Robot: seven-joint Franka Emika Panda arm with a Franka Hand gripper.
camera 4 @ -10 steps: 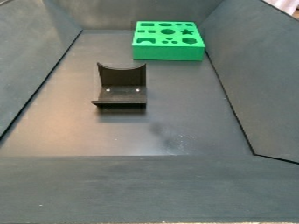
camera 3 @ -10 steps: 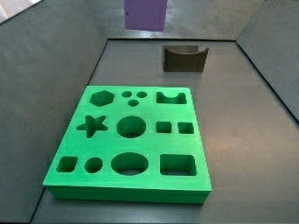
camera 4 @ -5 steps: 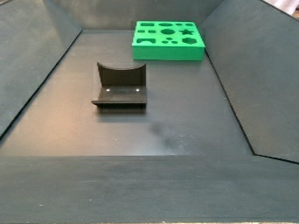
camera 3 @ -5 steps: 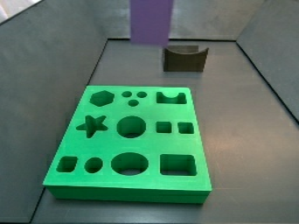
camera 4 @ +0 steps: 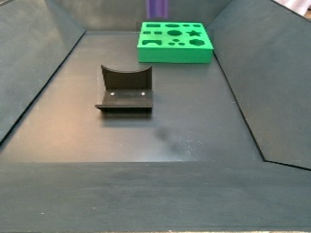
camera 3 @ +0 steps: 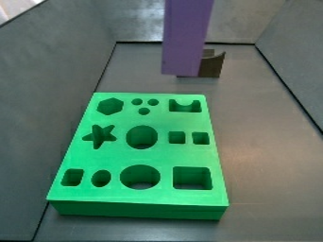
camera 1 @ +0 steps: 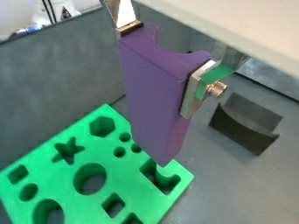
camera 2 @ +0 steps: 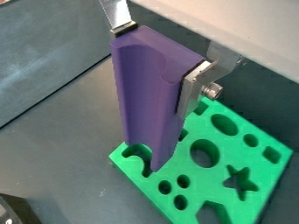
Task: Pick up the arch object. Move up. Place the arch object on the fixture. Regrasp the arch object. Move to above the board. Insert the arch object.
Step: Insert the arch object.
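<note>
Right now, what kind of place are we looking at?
Probably a robot test cell: dark grey walled floor, green board of shaped cut-outs, fixture, and the gripper holding the purple arch object above the board.

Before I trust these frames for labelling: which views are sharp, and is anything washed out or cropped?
Both wrist views look soft; a pale overexposed band crosses the corner above the gripper. In a side view the arch object is cropped by the frame edge. The board and fixture are evenly lit, shadows faint.
</note>
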